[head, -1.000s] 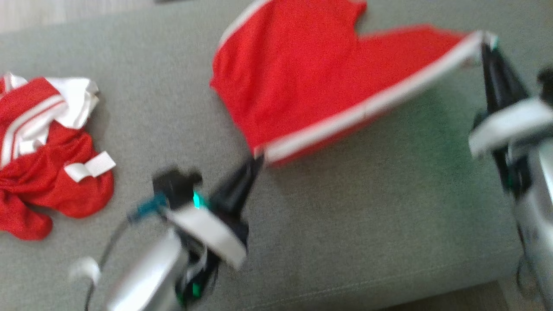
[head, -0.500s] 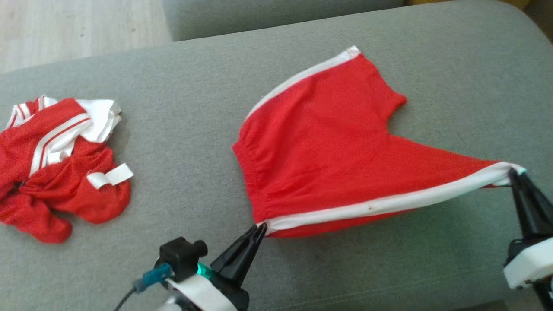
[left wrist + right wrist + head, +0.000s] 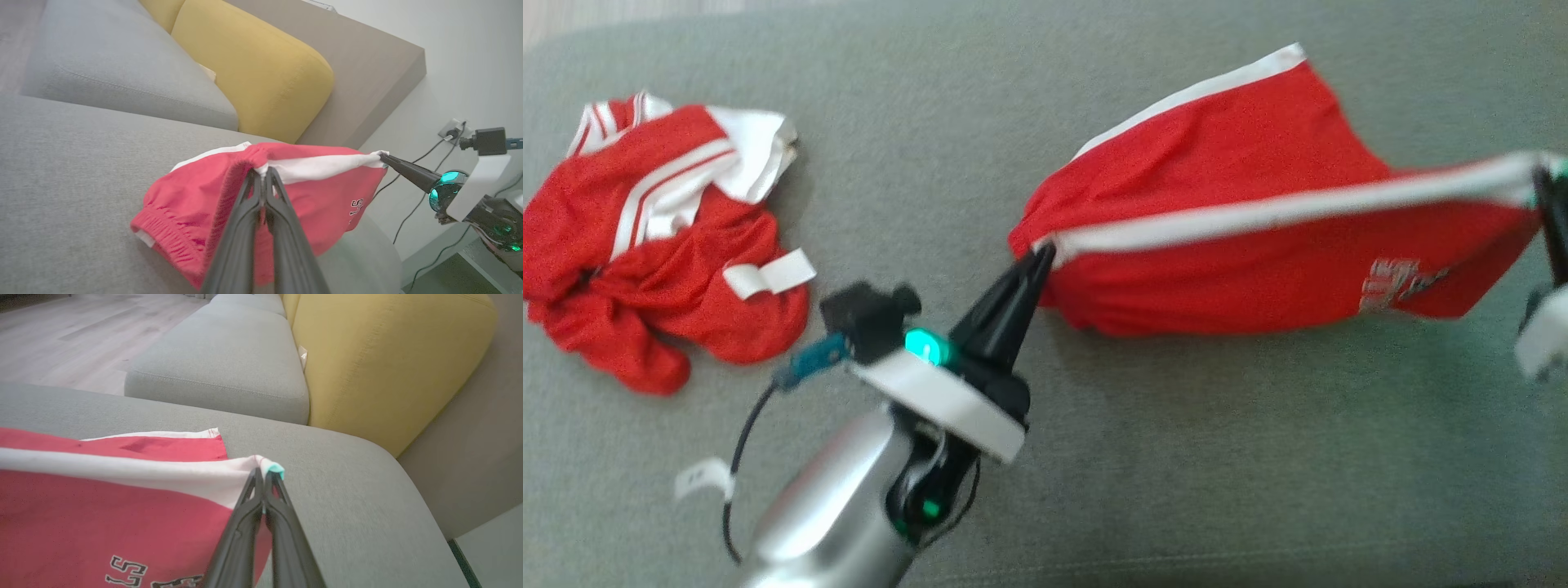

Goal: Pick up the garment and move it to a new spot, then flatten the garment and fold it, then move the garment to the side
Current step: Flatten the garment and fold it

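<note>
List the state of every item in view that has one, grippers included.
Red shorts with a white side stripe: stretched taut between both grippers, near edge lifted, far leg lying on the grey fabric sofa cushion.
Left gripper: shut on the waistband end of the stripe.
Right gripper: shut on the hem end of the stripe.
Crumpled red-and-white garment: bunched in a heap on the cushion, apart from both grippers.

Silver forearm (image 3: 825, 506), white wrist collar (image 3: 939, 404), green light (image 3: 920, 345), black jaws.
</note>
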Tool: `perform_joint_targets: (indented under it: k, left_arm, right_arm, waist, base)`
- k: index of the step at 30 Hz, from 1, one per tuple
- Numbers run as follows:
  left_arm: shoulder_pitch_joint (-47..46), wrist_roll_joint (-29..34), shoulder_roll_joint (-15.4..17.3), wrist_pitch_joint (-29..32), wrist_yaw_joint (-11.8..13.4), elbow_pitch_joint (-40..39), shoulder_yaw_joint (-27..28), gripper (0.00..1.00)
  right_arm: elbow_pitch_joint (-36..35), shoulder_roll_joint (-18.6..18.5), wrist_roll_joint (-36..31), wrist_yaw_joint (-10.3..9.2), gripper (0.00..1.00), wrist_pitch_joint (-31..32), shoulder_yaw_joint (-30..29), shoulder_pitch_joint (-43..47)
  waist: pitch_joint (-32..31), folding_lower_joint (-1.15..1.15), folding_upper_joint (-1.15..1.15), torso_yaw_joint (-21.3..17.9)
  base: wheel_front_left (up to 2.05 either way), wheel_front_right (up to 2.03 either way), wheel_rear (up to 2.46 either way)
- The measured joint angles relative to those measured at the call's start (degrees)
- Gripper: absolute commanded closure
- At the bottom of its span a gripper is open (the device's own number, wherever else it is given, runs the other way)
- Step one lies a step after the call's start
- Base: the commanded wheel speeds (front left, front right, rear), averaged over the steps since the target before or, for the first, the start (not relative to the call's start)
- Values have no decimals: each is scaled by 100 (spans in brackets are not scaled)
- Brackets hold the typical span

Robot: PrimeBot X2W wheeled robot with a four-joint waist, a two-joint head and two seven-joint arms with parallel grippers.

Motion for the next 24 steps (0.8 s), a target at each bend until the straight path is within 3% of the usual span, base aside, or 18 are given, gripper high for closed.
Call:
perform_joint_targets:
  k: [12,18,19,20,21,22,24]
  left_arm:
    - [-1240,-353,-410,0,0,1357,-37,100]
    - [-1795,-568,-530,1,1,1914,-200,100]
    - [-1863,-605,-546,1,0,1965,-240,93]
    - [-1919,-641,-556,1,1,2014,-268,65]
    - [-1971,-683,-563,1,1,2070,-319,42]
    - [-2012,-709,-567,1,0,2126,-369,0]
    - [-2034,-708,-581,1,0,2208,-396,0]
  right_arm:
    - [1900,-593,65,0,100,10,1352,-2407]
    - [2877,-693,282,0,100,-2,2139,-3383]
    - [3020,-692,363,0,100,-4,2243,-3506]
    - [3148,-690,438,0,95,-25,2360,-3614]
    - [3265,-687,509,0,60,-90,2448,-3699]
    - [3375,-681,582,0,0,-176,2524,-3769]
    - [3546,-670,717,0,0,-400,2619,-3865]
  waist:
    - [596,0,0,429]
    - [888,0,0,568]
    - [929,0,0,586]
    - [967,0,0,604]
    - [998,0,0,620]
    - [1021,0,0,634]
    - [1040,0,0,657]
  base:
    - [0,0,0]
    - [0,0,0]
    - [0,0,0]
    - [0,0,0]
    - [0,0,0]
    - [0,0,0]
    - [0,0,0]
